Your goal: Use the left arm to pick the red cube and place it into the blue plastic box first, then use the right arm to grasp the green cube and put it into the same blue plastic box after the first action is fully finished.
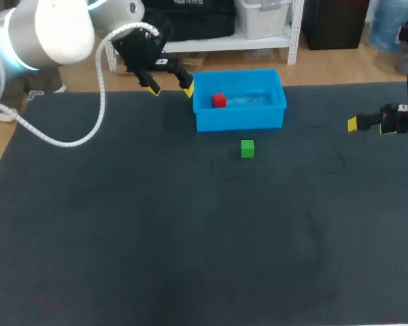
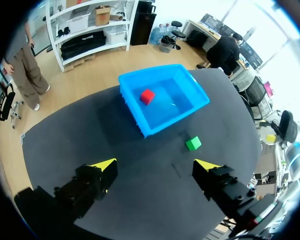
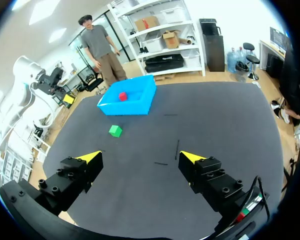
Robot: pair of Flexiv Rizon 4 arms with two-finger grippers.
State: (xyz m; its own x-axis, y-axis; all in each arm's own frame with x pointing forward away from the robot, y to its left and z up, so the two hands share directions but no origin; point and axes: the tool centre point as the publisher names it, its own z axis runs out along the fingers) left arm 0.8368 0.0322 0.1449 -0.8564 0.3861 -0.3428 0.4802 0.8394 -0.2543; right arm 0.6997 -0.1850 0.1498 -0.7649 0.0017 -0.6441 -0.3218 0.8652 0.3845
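So the red cube [image 1: 219,100] sat inside the blue plastic box [image 1: 239,117], toward its left end. The green cube [image 1: 247,149] was on the dark table [image 1: 122,238] just in front of the box, not touching it. The left gripper [image 1: 170,89] hung beside the box's left end, fingers spread, empty. The right gripper [image 3: 140,157] was well off to the right, fingers apart too, gripping nothing.

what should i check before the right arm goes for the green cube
1. red cube lying inside the blue plastic box: ok
2. left pincer open, empty, outside the box: ok
3. green cube on the table, in front of the box and apart from it: ok
4. right pincer open and empty: ok
5. path from right pincer to green cube unblocked: ok
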